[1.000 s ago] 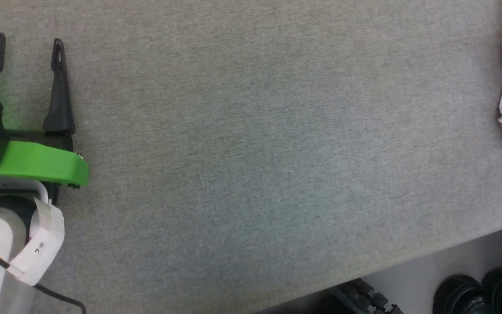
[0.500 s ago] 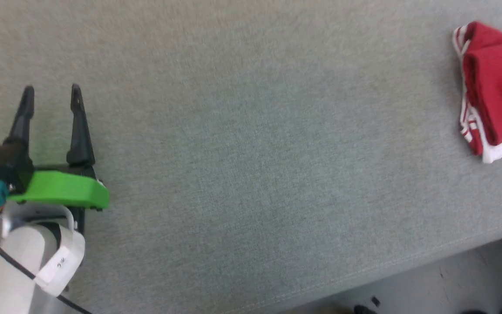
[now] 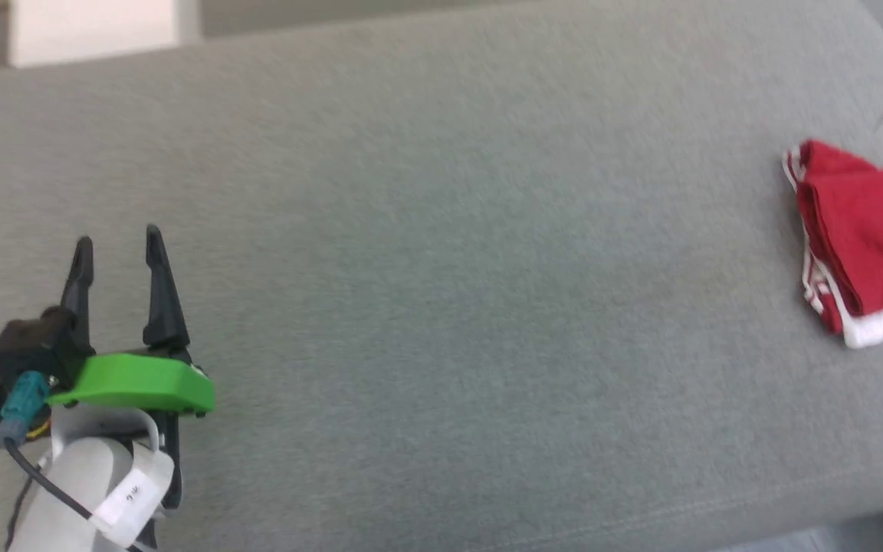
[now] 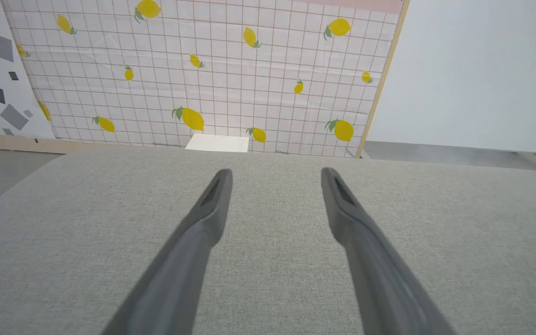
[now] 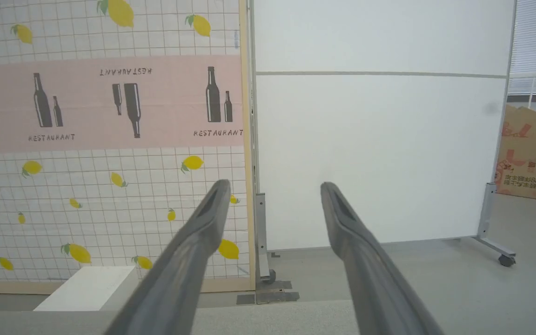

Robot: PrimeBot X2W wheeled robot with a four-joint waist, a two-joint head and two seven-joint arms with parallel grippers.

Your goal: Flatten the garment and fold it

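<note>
Head view: garment point(image 3: 863, 238) bunched at three o'clock on the bench point(image 3: 441, 268), well apart from the left hand point(image 3: 117, 236) at eight, which like the right hand point(image 5: 272, 186) gapes empty, seemingly ready to grasp.

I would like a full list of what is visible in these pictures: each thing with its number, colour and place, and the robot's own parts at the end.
garment: one, red with white trim, heaped at the table's right side.
table: one, grey fabric top, under the garment.
lemon panel: one, white grid with yellow lemons, beyond the table.
white partition: one, white, right of the lemon panel.
white block: one, at the lemon panel's foot.
cardboard box: one, brown, floor, far right.
left gripper: one, dark fingers, green mount, open, empty, over the table's left side.
right gripper: one, dark fingers, open, empty, pointing at the panels.
</note>
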